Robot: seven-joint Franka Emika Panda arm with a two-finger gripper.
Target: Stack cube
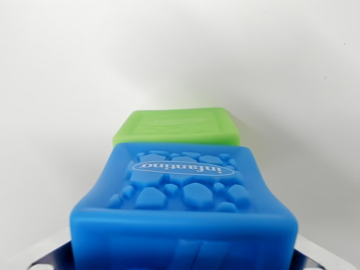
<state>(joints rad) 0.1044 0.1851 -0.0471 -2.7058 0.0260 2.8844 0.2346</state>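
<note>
A blue soft cube (185,191) with a pebble pattern and the raised word "infantino" on its side face fills the lower half of the wrist view, very close to the camera. It sits between the fingers of my gripper (183,260), which is shut on it. Only metal finger parts show, at the bottom left (48,256) and bottom right (320,256) corners. The cube's sides look pinched inward. A green cube (177,126) lies right beneath the blue one, on the white surface, its near edge hidden behind it.
A plain white surface (67,84) shows beyond both cubes and to their left and right. No other objects show in this view.
</note>
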